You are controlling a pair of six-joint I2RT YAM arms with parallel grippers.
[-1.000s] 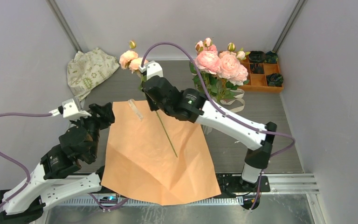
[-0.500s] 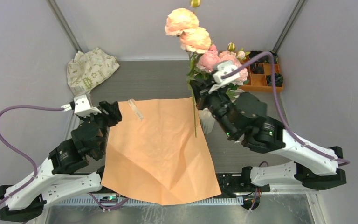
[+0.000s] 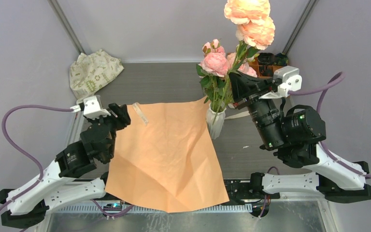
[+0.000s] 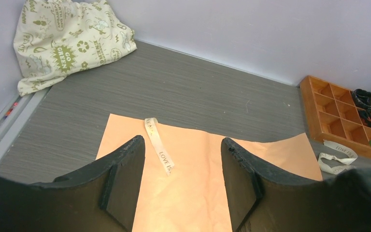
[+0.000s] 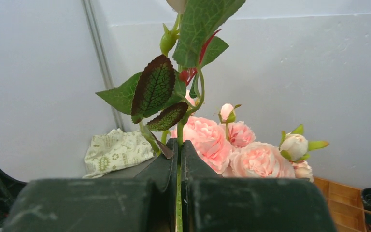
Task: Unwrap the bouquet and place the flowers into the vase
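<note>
From above, the right tool is clamped on a peach-bloomed stem, holding it tilted. Its two big blooms ride high over the back of the grey worktop, and its lower end shows below the greenery in front of the white ribbed vase. Pink flowers already stand in that vase, which sits just off the far right corner of the orange paper sheet, spread flat and creased in the middle of the worktop. A cream ribbon strip lies on the sheet's far left corner, and the left tool hangs close by with its fingers apart and nothing between them. A printed cloth bag is slumped in the back left corner, and an orange compartment tray shows partly behind the blooms at the back right. The left wrist camera looks out between the two parted black fingers onto the sheet's far edge, with the ribbon strip lying between them. The bag is far left, the tray far right, and a loose ribbon curls just in front of the tray. The right wrist camera shows the fingers pressed together on the thin green stem. Veined leaves rise just above the grip, with the pink flowers massed behind.
</note>
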